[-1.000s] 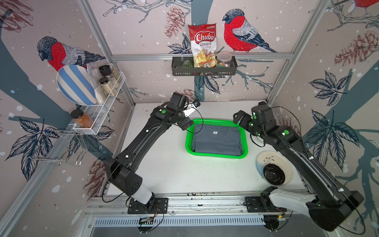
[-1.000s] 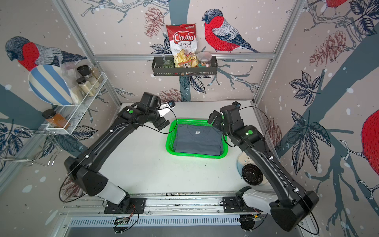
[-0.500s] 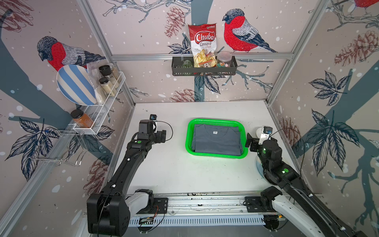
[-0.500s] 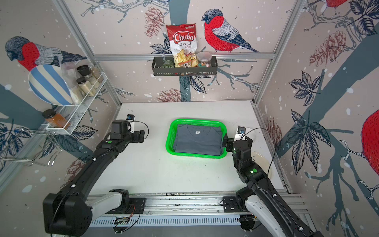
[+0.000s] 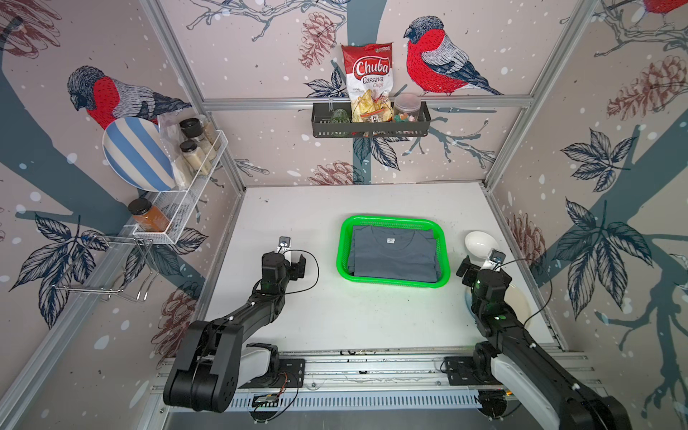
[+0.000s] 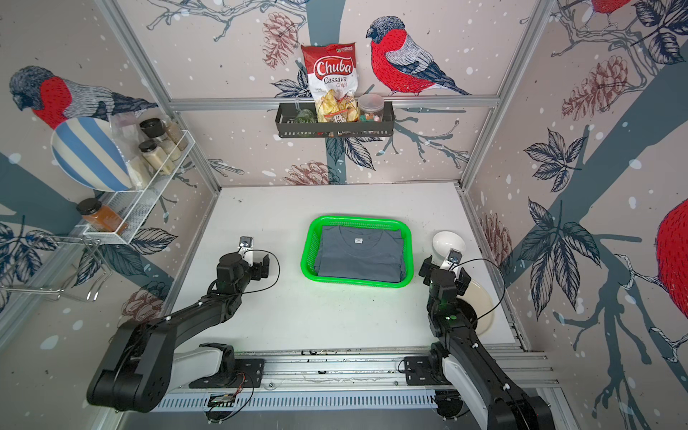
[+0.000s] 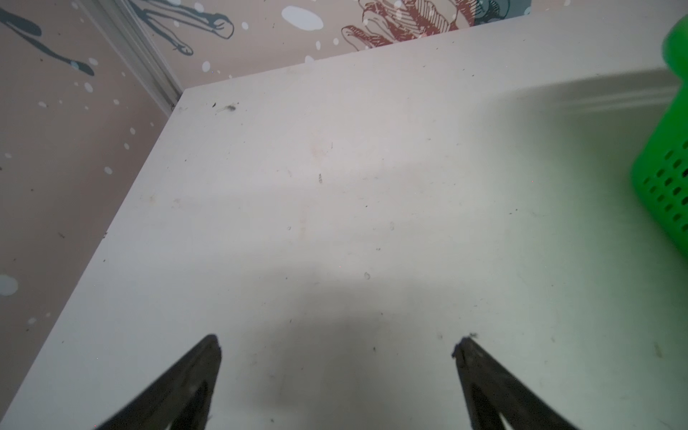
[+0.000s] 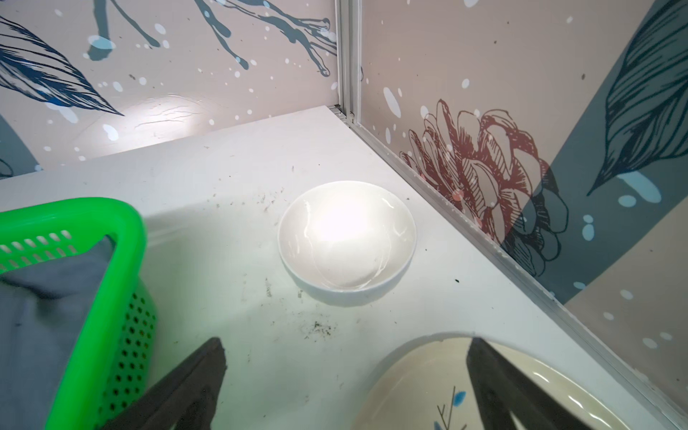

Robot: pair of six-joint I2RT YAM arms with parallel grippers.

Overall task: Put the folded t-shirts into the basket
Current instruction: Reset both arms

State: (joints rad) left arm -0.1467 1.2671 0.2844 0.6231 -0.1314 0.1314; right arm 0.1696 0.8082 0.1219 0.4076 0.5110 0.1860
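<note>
- Folded t-shirts: only a slate grey shirt [image 5: 392,257] shows, lying flat inside the basket [image 5: 394,220] with its neck label up. Whether others lie under it I cannot tell.
- No shirt shows on the worktop [image 5: 335,316] in both top views, so I judge the loading done and the step in hand to be parking the arms.
- Left claw [image 7: 338,340] hovers over bare worktop beside the basket, jaws wide apart and empty.
- Right claw [image 8: 346,344] is on the basket's other side, jaws wide apart and empty, above the edge of a cream plate [image 8: 420,376], with a white bowl [image 8: 346,234] just ahead.
- To do it well, keep both claws clear of the green rim so the basket is not nudged, and carry the right arm high over plate and bowl.
- Grey cloth rides close to the rim at one corner in the right wrist view. It seems to be within the wall, so leave it.
</note>
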